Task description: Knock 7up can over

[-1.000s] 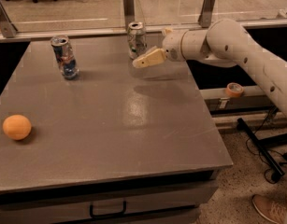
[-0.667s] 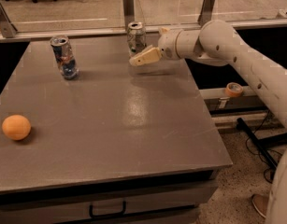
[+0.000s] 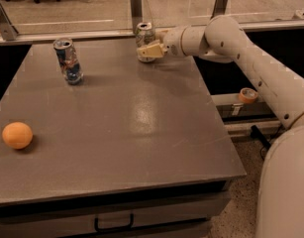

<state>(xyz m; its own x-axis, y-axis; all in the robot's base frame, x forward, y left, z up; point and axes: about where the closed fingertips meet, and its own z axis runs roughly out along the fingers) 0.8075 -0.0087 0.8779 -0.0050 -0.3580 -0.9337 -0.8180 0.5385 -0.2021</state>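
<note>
The 7up can (image 3: 144, 35) is a small silvery-white can with a shiny top. It stands upright at the far edge of the grey table (image 3: 117, 123), right of the middle. My gripper (image 3: 150, 51) reaches in from the right on the white arm (image 3: 230, 48). Its cream fingertips lie against the lower front of the can and leave the can's base visible.
A silver can with blue and red markings (image 3: 67, 61) stands upright at the far left of the table. An orange (image 3: 17, 135) lies near the left edge. A glass partition with metal posts (image 3: 135, 4) runs behind the table. A tape roll (image 3: 247, 94) sits on a rail at the right.
My gripper has moved left and toward the far edge, closing on the 7up can until it meets the can's lower front. The can still stands upright.
</note>
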